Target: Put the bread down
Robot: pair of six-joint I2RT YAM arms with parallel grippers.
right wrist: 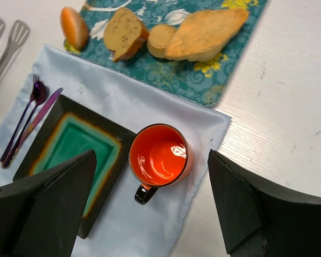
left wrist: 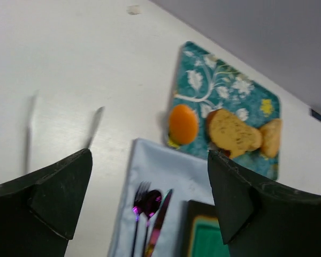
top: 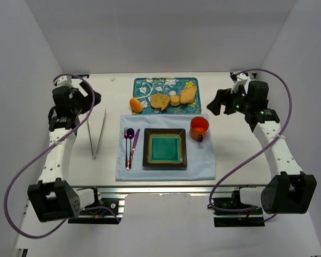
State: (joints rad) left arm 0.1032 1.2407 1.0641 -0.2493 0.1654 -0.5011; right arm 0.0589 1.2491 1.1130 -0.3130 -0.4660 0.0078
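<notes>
Left fingers (left wrist: 48,198) and right fingers (right wrist: 53,209) are spread apart, empty, while the bread (top: 160,101), judged light and crumbly, is best taken gently across its crust.

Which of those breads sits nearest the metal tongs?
The smooth orange roll, at the tray's left end; the three browner pieces lie further right, away from the tongs.

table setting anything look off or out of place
Mostly tidy. The orange roll hangs over the tray at its near-left corner, while the other bread lies fully on it. A small speck lies on the bare table behind. Nothing spilled; the cup stands upright.
</notes>
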